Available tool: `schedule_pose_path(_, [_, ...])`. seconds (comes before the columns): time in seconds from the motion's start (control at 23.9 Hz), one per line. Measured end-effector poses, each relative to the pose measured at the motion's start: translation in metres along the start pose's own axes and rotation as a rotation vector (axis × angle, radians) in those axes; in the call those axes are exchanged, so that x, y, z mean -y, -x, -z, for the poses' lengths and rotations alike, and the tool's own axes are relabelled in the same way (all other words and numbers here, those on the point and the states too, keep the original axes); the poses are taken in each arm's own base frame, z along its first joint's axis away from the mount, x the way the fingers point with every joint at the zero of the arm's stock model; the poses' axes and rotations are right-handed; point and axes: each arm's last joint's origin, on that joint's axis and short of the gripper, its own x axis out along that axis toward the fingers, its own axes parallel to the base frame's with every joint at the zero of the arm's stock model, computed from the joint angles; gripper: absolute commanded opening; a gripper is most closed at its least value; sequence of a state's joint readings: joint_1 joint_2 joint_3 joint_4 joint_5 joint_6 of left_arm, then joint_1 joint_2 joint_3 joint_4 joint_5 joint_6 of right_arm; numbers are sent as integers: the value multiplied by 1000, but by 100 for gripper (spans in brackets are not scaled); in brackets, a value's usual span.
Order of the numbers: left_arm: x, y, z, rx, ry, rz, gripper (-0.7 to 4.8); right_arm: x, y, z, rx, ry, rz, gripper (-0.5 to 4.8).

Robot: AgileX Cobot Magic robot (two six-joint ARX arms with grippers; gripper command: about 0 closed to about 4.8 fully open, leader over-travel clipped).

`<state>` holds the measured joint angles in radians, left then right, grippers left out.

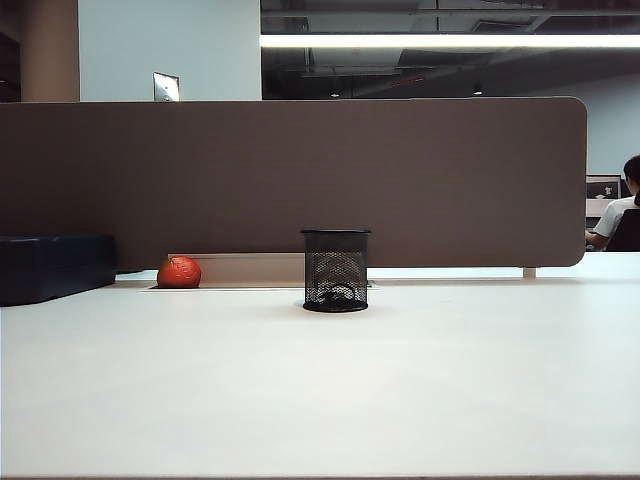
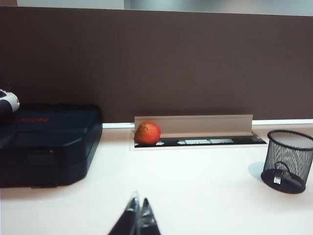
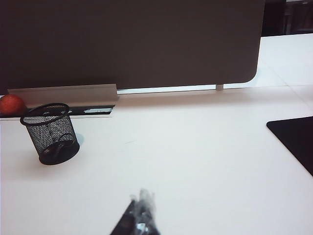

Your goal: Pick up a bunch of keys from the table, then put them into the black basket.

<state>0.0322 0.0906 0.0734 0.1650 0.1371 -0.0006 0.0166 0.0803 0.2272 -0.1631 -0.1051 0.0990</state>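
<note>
The bunch of keys [image 3: 59, 145] lies inside the black basket [image 1: 336, 270], at its bottom, seen through the mesh. The basket stands upright on the table [image 1: 320, 390], near the brown panel [image 1: 290, 180]. The left gripper [image 2: 139, 215] and the right gripper [image 3: 142, 208] are both closed and empty, well above the table and well apart from the basket. The way the keys point cannot be told. A dark case [image 2: 46, 144] carries red writing, too blurred to read. An orange ball [image 1: 179, 272] sits beside it.
</note>
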Motion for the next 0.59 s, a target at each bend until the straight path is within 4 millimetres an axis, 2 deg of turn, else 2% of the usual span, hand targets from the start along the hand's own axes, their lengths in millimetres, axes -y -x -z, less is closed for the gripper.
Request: schedule_pose_path(0.59, [1,0,9,63,-10,45,-6,0,-1,3,4,48,-1,-8])
